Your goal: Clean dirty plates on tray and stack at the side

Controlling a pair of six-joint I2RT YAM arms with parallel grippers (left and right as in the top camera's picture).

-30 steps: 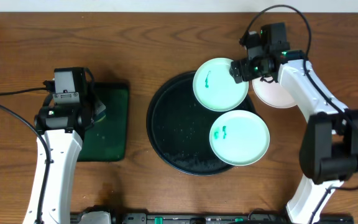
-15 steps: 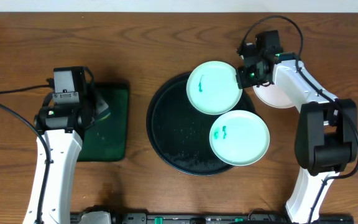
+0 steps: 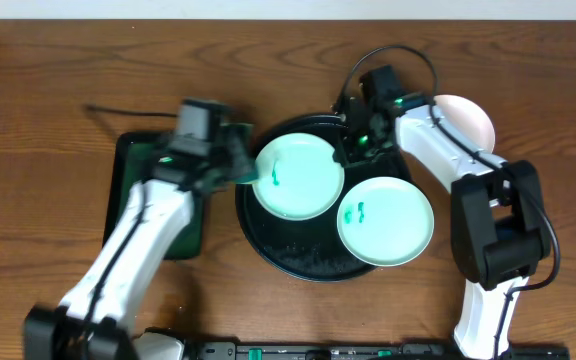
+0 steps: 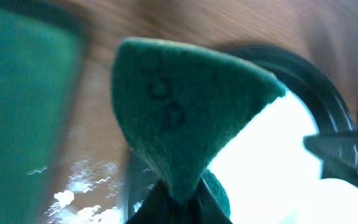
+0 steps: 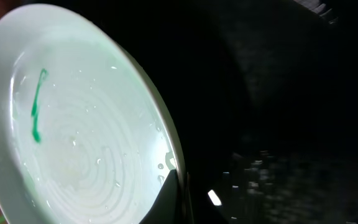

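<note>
My right end effector [image 3: 352,150] is pinching the right rim of the held plate [image 3: 296,180] and is closed on its edge. That plate is sitting over the upper left part of the tray [image 3: 268,245], and a teal smudge [image 5: 37,109] is showing on its left side. Whether it is resting on the tray or hanging just above it, I cannot tell. My left end effector [image 3: 230,165] is clamping a green sponge [image 4: 179,118] and holding it just beside the held plate's left rim. A second plate [image 3: 388,225], also smudged, is lying on the tray's right side and overhanging the rim. A third plate [image 3: 466,118] is lying on the table [image 3: 48,60] to the right of the tray, partly under my right arm. A green-lined dish [image 3: 128,200] is lying on the table beneath my left arm.
</note>
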